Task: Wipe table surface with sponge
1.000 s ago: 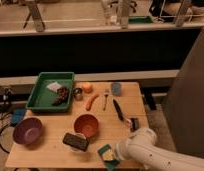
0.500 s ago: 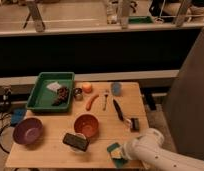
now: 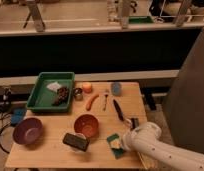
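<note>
Camera view: the pale-wood desk (image 3: 55, 145) fills the lower middle, seen from above and slightly in front. The robot's white arm (image 3: 165, 152) enters from the lower right corner and reaches leftward along the near edge of the desk. Its end effector (image 3: 121, 143) sits low over the near right part of the desk; it is closed.

The sponge (image 3: 114, 144), teal-green with a pale yellow patch, moves along with the end effector at its tip, apparently held by it, on its left side. It is near the front edge, to the right of the black block (image 3: 76, 141) and below and right of the orange bowl (image 3: 86, 125).

The black block lies just in front of the orange bowl, its edge overlapping the bowl's rim from this angle. A purple bowl (image 3: 28, 130) stands well to the left near the desk's left edge. A green tray (image 3: 40, 92) occupies the far left corner, holding a white piece (image 3: 53, 86) and something dark. Beside the tray stand a small cup (image 3: 78, 93) and an orange fruit (image 3: 87, 87). A carrot (image 3: 92, 101) lies at an angle near the middle, with a fork (image 3: 105, 99) next to it, a blue cup (image 3: 116, 89) farther back, and a dark-handled knife (image 3: 118, 109) towards the right edge.
</note>
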`<move>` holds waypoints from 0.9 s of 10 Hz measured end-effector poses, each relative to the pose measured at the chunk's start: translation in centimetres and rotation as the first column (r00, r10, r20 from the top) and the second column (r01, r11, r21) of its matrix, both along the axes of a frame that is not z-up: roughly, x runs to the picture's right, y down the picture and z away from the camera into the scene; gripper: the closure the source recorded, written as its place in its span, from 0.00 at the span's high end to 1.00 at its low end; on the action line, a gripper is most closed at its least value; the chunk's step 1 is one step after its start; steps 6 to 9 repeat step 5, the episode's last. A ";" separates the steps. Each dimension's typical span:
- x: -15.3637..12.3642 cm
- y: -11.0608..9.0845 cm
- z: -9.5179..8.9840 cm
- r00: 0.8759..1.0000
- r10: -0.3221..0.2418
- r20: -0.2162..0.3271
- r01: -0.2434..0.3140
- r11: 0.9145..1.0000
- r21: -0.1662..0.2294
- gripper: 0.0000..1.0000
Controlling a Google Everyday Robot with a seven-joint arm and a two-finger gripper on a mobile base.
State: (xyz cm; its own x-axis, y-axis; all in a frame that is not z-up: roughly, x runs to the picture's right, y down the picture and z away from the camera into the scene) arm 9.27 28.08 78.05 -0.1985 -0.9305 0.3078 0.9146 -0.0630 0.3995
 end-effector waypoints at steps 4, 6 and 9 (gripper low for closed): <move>-2.1 -2.3 1.4 1.000 -0.006 0.003 0.006 1.000 -0.009 0.00; -2.0 -2.4 1.3 1.000 -0.012 -0.016 0.011 1.000 -0.018 0.00; -2.0 -2.4 1.3 1.000 -0.012 -0.016 0.011 1.000 -0.018 0.00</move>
